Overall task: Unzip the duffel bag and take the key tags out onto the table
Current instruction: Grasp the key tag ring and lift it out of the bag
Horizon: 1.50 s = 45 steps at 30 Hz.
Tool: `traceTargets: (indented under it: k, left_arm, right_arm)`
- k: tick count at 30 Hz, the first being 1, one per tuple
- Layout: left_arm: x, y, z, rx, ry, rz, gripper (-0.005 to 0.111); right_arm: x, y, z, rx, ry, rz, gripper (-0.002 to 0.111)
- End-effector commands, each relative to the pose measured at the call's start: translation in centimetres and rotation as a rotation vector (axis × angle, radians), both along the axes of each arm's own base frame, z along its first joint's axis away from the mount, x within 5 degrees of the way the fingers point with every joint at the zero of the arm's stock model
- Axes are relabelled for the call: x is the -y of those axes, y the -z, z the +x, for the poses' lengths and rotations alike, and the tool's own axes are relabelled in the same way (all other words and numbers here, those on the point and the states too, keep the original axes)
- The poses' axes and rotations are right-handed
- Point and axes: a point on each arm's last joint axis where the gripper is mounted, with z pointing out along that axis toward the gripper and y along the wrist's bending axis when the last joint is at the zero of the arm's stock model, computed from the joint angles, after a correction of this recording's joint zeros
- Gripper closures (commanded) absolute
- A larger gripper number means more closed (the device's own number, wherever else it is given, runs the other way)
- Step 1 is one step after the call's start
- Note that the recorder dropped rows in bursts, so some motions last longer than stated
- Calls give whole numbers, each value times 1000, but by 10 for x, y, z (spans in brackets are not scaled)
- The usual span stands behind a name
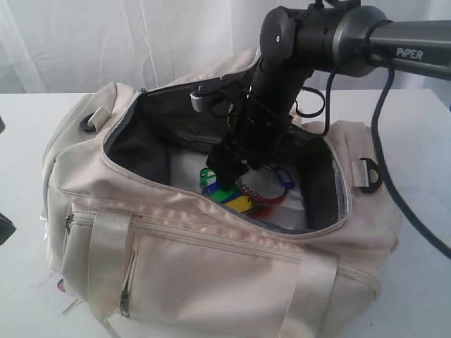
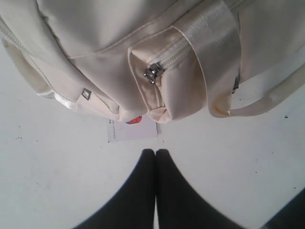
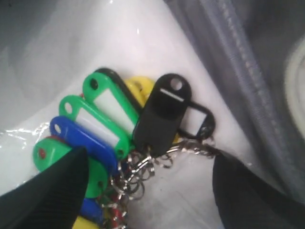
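The key tags lie inside the open duffel bag, on its pale bottom, near the centre of the exterior view. The right end effector is down in the bag's opening. Its fingers are spread on both sides of the tags and do not pinch them. The left end effector is pressed together over the table, near the bag's front pocket.

The cream duffel bag sits unzipped on the white table — key tags bunched inside it.
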Motion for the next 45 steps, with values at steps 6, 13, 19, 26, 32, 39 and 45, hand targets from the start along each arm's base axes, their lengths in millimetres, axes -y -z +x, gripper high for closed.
traceTargets:
  k: [6, 13, 19, 26, 32, 39, 45]
  left_arm:
    - [-1, 0, -4, -14, -7, -14, 107]
    - [-1, 0, -4, -14, -7, -14, 107]
    - [-1, 0, -4, -14, -7, -14, 107]
    - [-1, 0, -4, -14, -7, -14, 107]
    - [-1, 0, -4, -14, -7, -14, 107]
    - [-1, 0, -4, -16, -7, -13, 107]
    - [-1, 0, -4, -16, -7, -13, 107]
  right_arm:
    - [-1, 31, 2, -84, 31, -61, 52]
    - [0, 17, 0, -59, 29, -46, 94]
    - [3, -15, -3, 19, 34, 12, 108]
    - [9, -60, -11, 146, 44, 104, 108]
    - [16, -91, -19, 225, 50, 163, 108]
    - [26, -127, -34, 286, 49, 226, 108]
    - [51, -168, -62, 343, 47, 219, 108]
